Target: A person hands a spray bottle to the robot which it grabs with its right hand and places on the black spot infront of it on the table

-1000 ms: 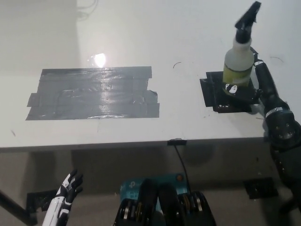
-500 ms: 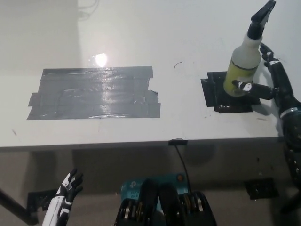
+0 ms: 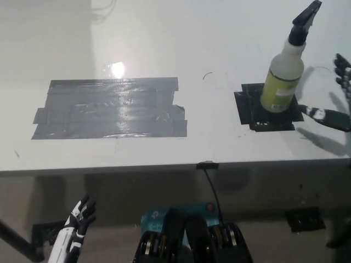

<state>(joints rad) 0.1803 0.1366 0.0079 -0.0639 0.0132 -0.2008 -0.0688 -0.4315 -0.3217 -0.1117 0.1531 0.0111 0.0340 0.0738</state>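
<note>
Black and spread wide, the right hand (image 3: 339, 96) holds nothing at the table's (image 3: 164, 44) right edge, just clear of the spray bottle (image 3: 284, 71). That bottle stands upright on the black spot (image 3: 258, 114). Below the table at lower left, the white left hand (image 3: 77, 222) rests with fingers apart and empty.

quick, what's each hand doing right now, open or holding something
Left hand: open, holding nothing, resting low below the table edge.
Right hand: open, fingers spread, clear of the spray bottle, which stands on the black spot.
</note>
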